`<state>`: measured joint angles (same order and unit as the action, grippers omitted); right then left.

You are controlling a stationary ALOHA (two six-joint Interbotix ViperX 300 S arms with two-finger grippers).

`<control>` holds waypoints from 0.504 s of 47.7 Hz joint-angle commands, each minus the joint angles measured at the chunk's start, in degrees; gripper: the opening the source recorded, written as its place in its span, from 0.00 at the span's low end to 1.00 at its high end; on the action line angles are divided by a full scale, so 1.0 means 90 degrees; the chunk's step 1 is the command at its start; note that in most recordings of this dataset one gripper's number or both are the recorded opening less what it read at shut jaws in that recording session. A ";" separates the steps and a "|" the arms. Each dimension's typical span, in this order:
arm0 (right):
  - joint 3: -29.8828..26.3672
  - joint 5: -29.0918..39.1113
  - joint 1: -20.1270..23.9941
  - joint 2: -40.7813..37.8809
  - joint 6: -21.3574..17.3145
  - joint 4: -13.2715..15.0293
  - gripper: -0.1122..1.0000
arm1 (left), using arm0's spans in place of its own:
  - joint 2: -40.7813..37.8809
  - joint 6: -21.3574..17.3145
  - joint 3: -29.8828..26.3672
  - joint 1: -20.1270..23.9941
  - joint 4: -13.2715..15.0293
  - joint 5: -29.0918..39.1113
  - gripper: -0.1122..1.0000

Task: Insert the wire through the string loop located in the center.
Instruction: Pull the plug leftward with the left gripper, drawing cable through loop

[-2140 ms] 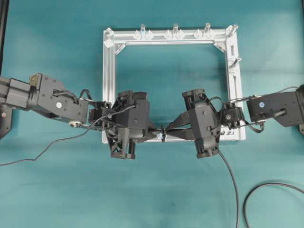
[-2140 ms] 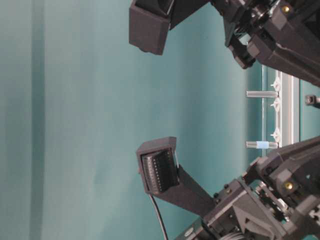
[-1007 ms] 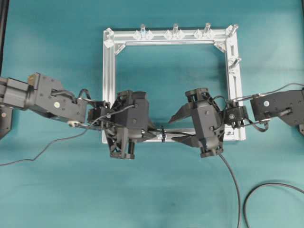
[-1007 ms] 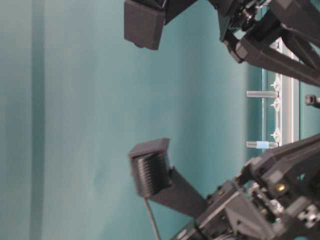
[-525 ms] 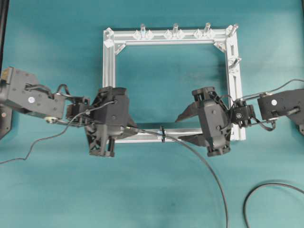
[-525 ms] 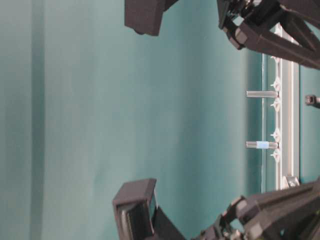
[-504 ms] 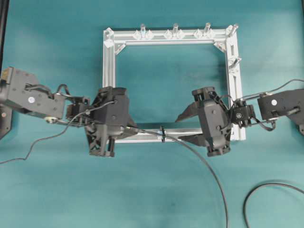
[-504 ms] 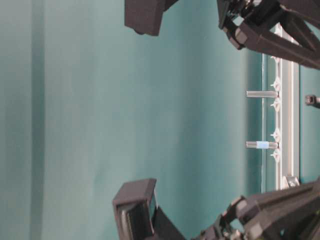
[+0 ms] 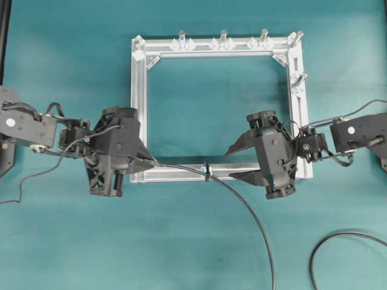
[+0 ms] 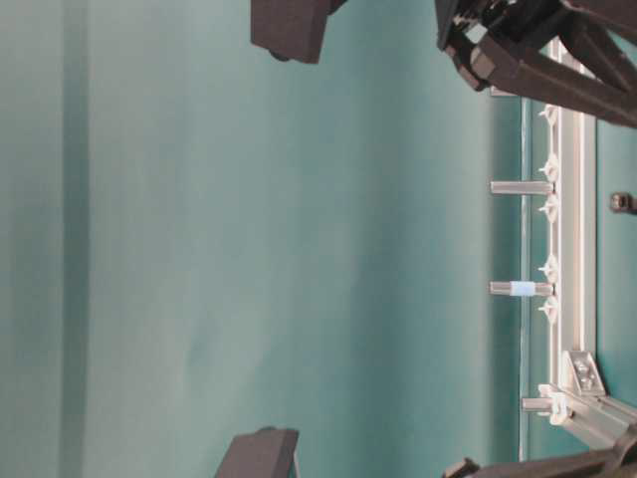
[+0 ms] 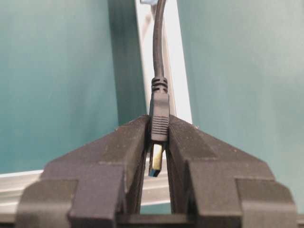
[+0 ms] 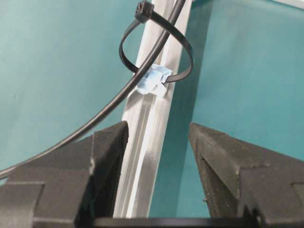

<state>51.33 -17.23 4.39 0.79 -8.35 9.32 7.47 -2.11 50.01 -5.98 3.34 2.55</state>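
The wire (image 9: pixel 242 202) is a thin black cable. It runs from my left gripper (image 9: pixel 149 161) through the string loop (image 9: pixel 207 171) on the near bar of the silver frame (image 9: pixel 139 103), then curves down to the front edge. In the left wrist view my left gripper (image 11: pixel 159 122) is shut on the wire's black plug body (image 11: pixel 159 114), with the gold tip (image 11: pixel 156 159) between the fingers. My right gripper (image 9: pixel 231 164) stands open to the right of the loop. In its wrist view the right gripper (image 12: pixel 157 128) straddles the bar (image 12: pixel 147 142), and the wire (image 12: pixel 95 120) passes through the string loop (image 12: pixel 144 10) above a pale-blue fitting (image 12: pixel 153 80).
Short silver posts (image 9: pixel 223 36) stand along the frame's far bar, and one with a blue band (image 10: pixel 518 288) shows in the table-level view. A second black cable (image 9: pixel 338 238) curls at the front right. A thin arm cable (image 9: pixel 42 172) trails off at the left.
My left gripper has pulled away to the left with the plug, drawing more wire through the loop. The right gripper stays open and has shifted slightly right.
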 commanded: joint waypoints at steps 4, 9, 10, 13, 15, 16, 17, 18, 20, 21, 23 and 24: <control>-0.0059 -0.0029 -0.0020 0.0156 -0.0020 0.0000 0.62 | 0.0273 0.0010 0.0059 0.0000 0.0010 0.0059 0.22; -0.0049 -0.0029 -0.0020 0.0156 -0.0029 0.0000 0.62 | 0.0361 0.0010 0.0137 0.0000 0.0020 0.0156 0.22; -0.0049 -0.0029 -0.0020 0.0156 -0.0029 0.0000 0.62 | 0.0391 0.0010 0.0156 0.0010 0.0020 0.0166 0.22; -0.0049 -0.0029 -0.0020 0.0156 -0.0020 0.0010 0.62 | 0.0449 0.0020 0.0205 0.0010 0.0020 0.0215 0.22; -0.0049 -0.0029 -0.0020 0.0156 -0.0029 0.0000 0.62 | 0.0488 0.0020 0.0234 0.0010 0.0020 0.0234 0.22; -0.0049 -0.0029 -0.0020 0.0156 -0.0029 0.0000 0.62 | 0.0518 0.0020 0.0254 0.0000 0.0020 0.0254 0.22; -0.0049 -0.0029 -0.0020 0.0156 -0.0029 0.0000 0.62 | 0.0537 0.0020 0.0283 0.0000 0.0020 0.0264 0.22; -0.0049 -0.0029 -0.0020 0.0156 -0.0029 0.0000 0.62 | 0.0557 0.0020 0.0293 0.0000 0.0020 0.0283 0.22; -0.0049 -0.0029 -0.0020 0.0156 -0.0029 0.0010 0.62 | 0.0605 0.0020 0.0332 0.0010 0.0020 0.0313 0.22; -0.0049 -0.0029 -0.0020 0.0156 -0.0020 0.0000 0.62 | 0.0635 0.0020 0.0352 0.0000 0.0029 0.0332 0.22; -0.0049 -0.0029 -0.0020 0.0156 -0.0029 0.0000 0.62 | 0.0693 0.0020 0.0381 0.0000 0.0020 0.0371 0.22; -0.0049 -0.0029 -0.0020 0.0156 -0.0029 0.0000 0.62 | 0.0742 0.0020 0.0410 0.0010 0.0020 0.0400 0.22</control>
<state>51.33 -17.23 4.39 0.79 -8.53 9.32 12.22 -2.11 53.70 -5.98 3.43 5.80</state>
